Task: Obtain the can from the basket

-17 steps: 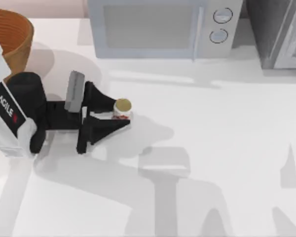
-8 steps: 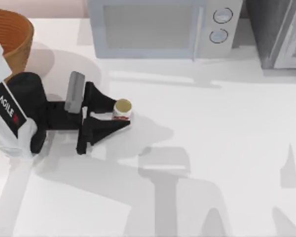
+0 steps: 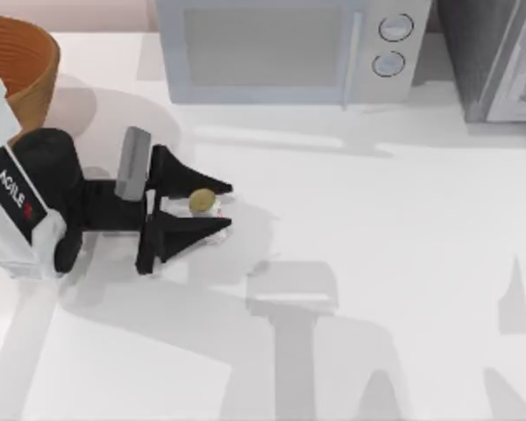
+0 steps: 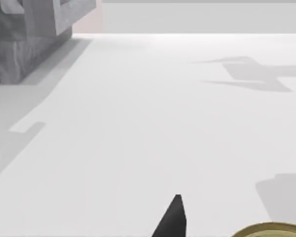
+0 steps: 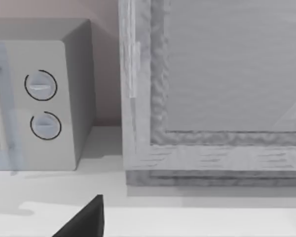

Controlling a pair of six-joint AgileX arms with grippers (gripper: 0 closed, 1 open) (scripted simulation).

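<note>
The can point(image 3: 202, 200), with its dull gold top and white label with red marks, sits low on the white table point(image 3: 377, 263) and looks tilted. It lies between the two black fingers of my left gripper point(image 3: 230, 206), which is open around it. In the left wrist view, the gold rim of the can point(image 4: 271, 231) shows beside one fingertip point(image 4: 173, 217). The orange-brown basket point(image 3: 22, 61) stands at the far left corner, behind my left arm and apart from the can. My right gripper point(image 5: 84, 222) shows as a dark part near the microwave point(image 5: 39, 98).
A grey microwave point(image 3: 280, 48) stands along the back edge. A grey cabinet-like block point(image 3: 500, 61) is at the back right. Open white tabletop stretches to the right of the can and toward the front.
My left gripper's fingers have spread apart. The can, which was held higher between them, has dropped lower and tipped, shifting slightly left between the fingers.
</note>
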